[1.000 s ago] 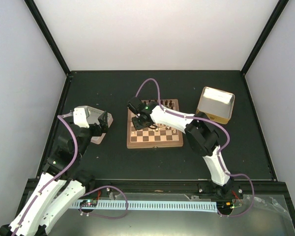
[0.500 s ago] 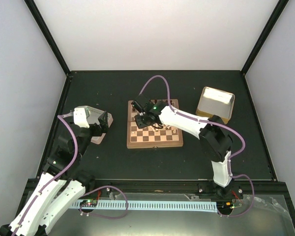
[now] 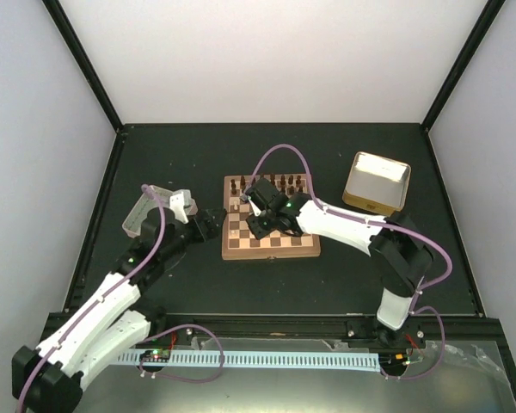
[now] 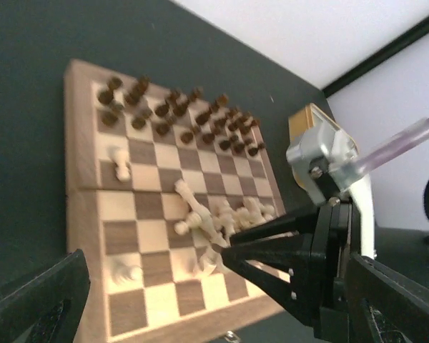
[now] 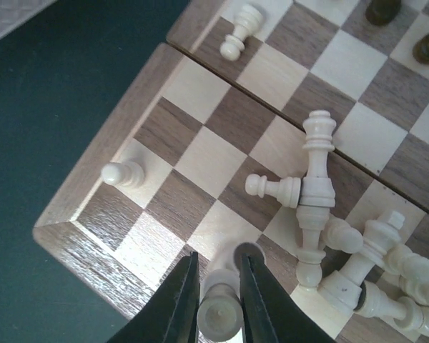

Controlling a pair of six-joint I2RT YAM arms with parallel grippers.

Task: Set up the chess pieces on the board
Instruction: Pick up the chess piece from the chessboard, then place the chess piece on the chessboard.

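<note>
Clamping a small pale cream chess piece (image 5: 220,312) over squares by a corner of the small dark-brown-and-tan checked wooden board (image 5: 93,214), the right gripper (image 5: 219,268) stands beside a heap of toppled pale pieces (image 5: 318,193), while the left gripper (image 3: 211,225), fingers wide apart, hovers just off the board's left rim.

No readable text, label, brand, number or sign appears anywhere.
</note>
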